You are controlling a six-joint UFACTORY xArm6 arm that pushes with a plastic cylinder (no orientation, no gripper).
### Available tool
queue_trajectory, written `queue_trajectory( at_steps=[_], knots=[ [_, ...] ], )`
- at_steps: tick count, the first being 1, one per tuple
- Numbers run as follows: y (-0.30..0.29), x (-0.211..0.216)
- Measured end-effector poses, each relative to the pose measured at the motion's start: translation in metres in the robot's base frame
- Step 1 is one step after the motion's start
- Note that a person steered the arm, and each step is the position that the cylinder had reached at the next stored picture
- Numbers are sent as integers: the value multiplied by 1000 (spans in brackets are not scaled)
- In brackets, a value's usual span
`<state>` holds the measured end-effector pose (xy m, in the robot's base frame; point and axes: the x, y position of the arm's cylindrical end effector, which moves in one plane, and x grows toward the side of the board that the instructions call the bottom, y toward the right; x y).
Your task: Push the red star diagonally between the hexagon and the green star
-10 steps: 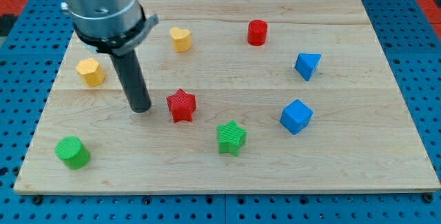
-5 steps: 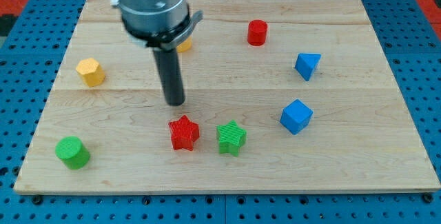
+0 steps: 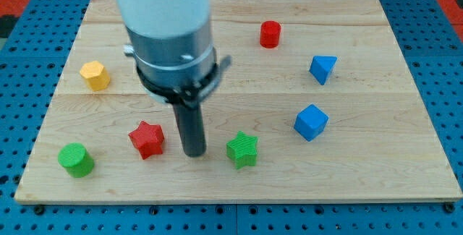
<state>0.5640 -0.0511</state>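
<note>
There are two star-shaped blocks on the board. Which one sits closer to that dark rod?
The green star block looks marginally closer; the red star block lies slightly farther off, on the other side of my tip.

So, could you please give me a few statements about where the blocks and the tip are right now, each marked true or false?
1. My tip sits between the red star and the green star. True.
2. The red star touches the green star. False: they are apart, with the rod between them.
3. The green cylinder lies near the board's lower left corner in the view. True.
4. The yellow hexagon lies at the view's right, beside the blue cube. False: it is at the view's left, far from the cube.
5. The red cylinder lies nearer the view's top than the red star. True.
</note>
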Motion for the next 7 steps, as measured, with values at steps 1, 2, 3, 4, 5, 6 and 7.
queue_trajectory(
  at_steps=[1, 2, 3, 4, 5, 6, 7],
  knots=[
    [-46, 27],
    [-58, -1],
    [-58, -31],
    [-49, 1],
    [-92, 22],
    [-116, 0],
    [-108, -34]
  ],
)
